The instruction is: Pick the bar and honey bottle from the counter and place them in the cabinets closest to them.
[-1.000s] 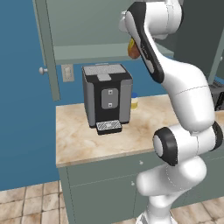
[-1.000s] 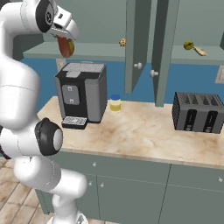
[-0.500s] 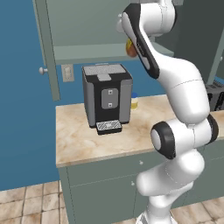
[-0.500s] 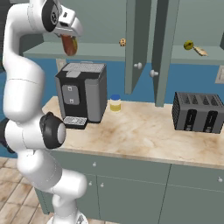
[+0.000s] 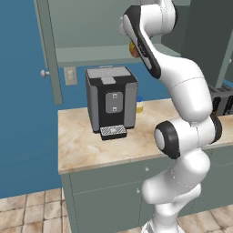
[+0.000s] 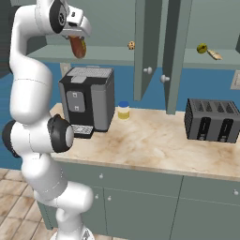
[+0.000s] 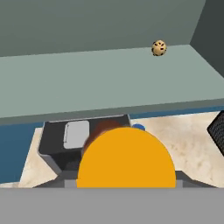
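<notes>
While our gripper [image 6: 77, 46] clamped the honey bottle [image 6: 78, 47] before the open cabinets [image 7: 109, 78], we judged shelf placement next.

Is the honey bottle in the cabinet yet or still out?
Out. The honey bottle hangs in the gripper before the cabinet shelf.

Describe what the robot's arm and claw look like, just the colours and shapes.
The arm is glossy white, built of rounded tubular segments with dark grey, disc-shaped joint caps and a dark band along its upper link. It ends in a white hand with dark trim carrying the claw. No cables show.
</notes>
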